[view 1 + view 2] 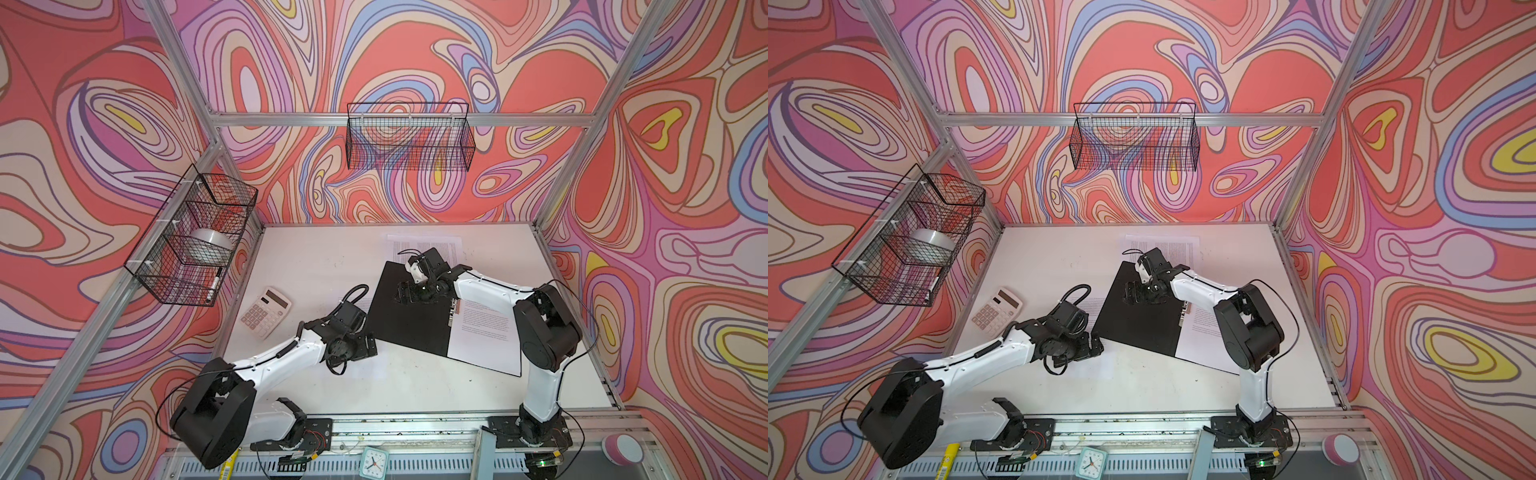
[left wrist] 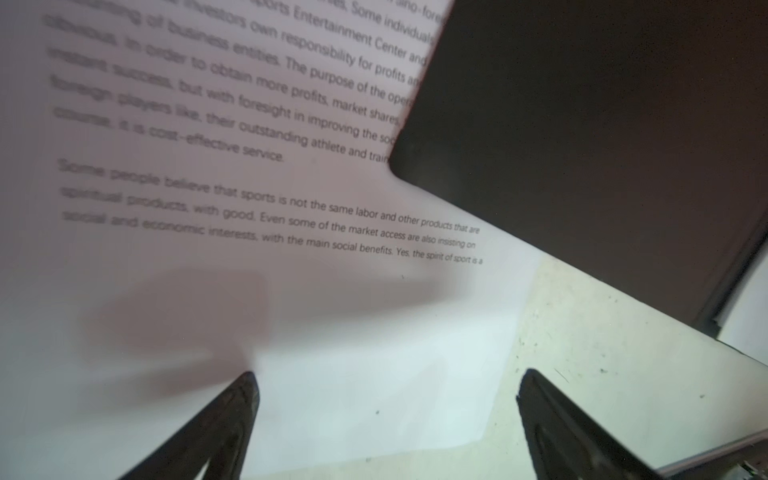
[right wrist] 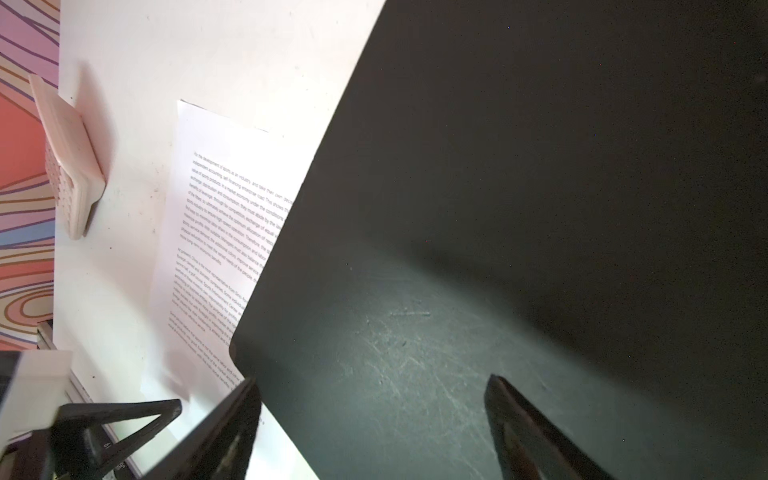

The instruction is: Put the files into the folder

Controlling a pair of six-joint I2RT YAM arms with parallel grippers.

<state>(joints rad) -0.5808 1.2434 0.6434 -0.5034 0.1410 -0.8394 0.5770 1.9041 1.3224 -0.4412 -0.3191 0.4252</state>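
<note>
Two right fingers (image 3: 528, 424) hover above folder (image 3: 498, 166).

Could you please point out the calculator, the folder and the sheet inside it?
calculator (image 1: 262, 318), in a top view, keypad.
folder (image 1: 409, 328), in a top view, black flap.
sheet (image 1: 486, 328), in a top view, printed text.

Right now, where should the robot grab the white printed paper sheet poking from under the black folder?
Probably the paper sheet's blank free corner, coming from the table side where the left gripper hovers open. The black folder pins its other end, and it lies flat, so only the edge offers a pinch.
</note>
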